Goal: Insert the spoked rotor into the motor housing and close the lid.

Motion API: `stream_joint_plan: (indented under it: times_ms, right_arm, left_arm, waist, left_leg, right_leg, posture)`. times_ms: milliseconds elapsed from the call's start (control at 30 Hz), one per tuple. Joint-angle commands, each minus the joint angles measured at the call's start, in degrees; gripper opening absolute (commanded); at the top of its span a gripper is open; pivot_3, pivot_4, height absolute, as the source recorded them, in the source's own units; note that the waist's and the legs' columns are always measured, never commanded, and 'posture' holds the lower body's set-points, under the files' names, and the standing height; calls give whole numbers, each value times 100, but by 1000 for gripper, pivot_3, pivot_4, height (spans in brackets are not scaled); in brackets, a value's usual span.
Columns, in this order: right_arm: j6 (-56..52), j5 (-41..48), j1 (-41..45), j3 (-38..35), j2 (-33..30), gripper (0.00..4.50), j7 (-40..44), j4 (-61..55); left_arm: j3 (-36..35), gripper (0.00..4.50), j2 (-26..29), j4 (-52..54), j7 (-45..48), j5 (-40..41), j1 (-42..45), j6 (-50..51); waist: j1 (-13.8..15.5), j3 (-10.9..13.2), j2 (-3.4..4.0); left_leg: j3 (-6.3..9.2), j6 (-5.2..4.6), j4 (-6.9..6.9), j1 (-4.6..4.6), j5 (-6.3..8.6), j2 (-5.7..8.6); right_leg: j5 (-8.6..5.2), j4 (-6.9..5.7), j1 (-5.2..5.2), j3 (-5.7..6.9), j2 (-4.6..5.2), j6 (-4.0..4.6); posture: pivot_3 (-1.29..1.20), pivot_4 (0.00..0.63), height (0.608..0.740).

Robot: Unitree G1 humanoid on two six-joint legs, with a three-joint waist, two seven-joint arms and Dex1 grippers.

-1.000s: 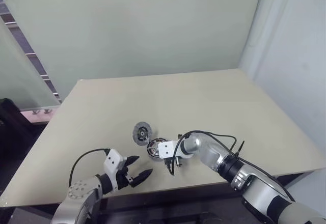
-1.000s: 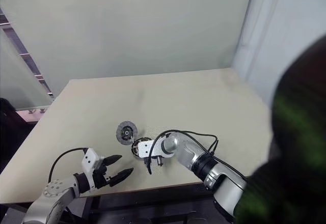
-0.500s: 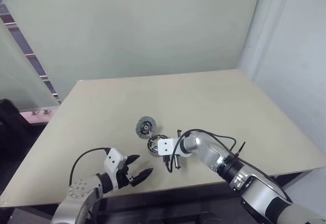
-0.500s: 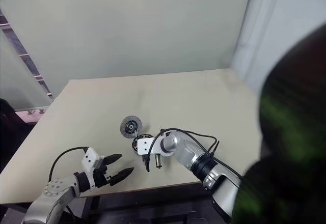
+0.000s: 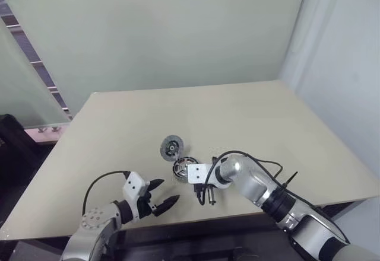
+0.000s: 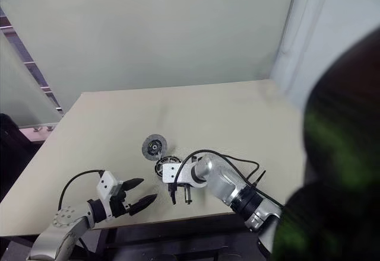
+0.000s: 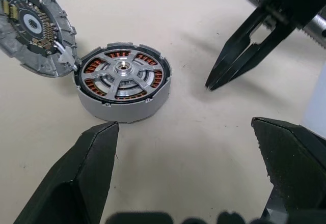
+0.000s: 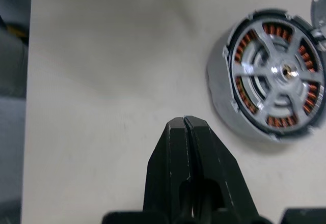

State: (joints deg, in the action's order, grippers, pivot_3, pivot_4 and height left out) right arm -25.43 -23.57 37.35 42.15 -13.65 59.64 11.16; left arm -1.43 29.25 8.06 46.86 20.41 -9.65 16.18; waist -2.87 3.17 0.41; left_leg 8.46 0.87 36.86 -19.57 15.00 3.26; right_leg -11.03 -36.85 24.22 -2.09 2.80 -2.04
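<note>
Since the earlier frame our right gripper [image 5: 203, 200] has lifted off the motor housing [image 5: 184, 166], jaws together and empty. Left wrist view: spoked rotor [image 7: 122, 74] seated, lid [image 7: 31, 26] leaning left; our left gripper [image 7: 191, 183] gapes. Closing one-handed could shove the housing.

Rotor [image 7: 122, 73] seated in motor housing [image 7: 119, 104] — lid [image 7: 31, 26] leaning alongside, touching

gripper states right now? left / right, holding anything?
left gripper: open, holding nothing, near the motor housing.
right gripper: closed, nothing between its fingers.
</note>
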Motion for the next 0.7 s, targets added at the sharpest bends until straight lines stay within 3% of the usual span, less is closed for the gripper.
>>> stream_joint_plan:
  times_ms: [33, 67, 167, 533, 700]
  right_arm:
    - [116, -138, 243, 152, -89, 7, 197, -225]
    - [27, -114, 287, 190, -103, 7, 341, -241]
    - [-163, -84, 399, 195, -16, 554, 492, -215]
    - [447, -195, 684, 146, 401, 4465, -242, 659]
    - [873, -243, 829, 102, 556, 4490, -687, 1222]
  left_arm:
    - [-9, 4500, 7, -4, 26, -19, 157, -119]
    - [3, 4500, 10, -18, 33, -32, 173, -126]
    - [22, 4500, 6, -57, 42, -53, 215, -146]
    - [-71, 4500, 1, -4, -7, -13, 40, -211]
    - [-244, 4500, 132, -56, -19, 6, -24, -156]
  waist:
    - [0, 0, 0]
    - [0, 0, -1]
    - [-2, 0, -1]
    - [1, 0, -2]
    - [-1, 0, -1]
  left_leg:
    - [0, 0, 0, 0, 0, 0]
    - [0, 0, 0, 0, 0, -1]
    - [1, 0, 0, 0, 0, -3]
    - [4, 0, -1, -2, 0, 2]
    - [4, 0, -1, -1, 0, 0]
  right_leg:
    - [0, 0, 0, 0, 0, 0]
    - [0, 0, 0, 2, 0, 0]
    - [0, 0, 2, 3, -1, 0]
    - [1, 1, 1, 2, 2, -1]
    - [2, -1, 4, 3, 0, -1]
  posture:
    - [0, 0, 740]
    - [0, 0, 740]
    - [0, 0, 740]
    - [0, 0, 740]
    - [0, 0, 740]
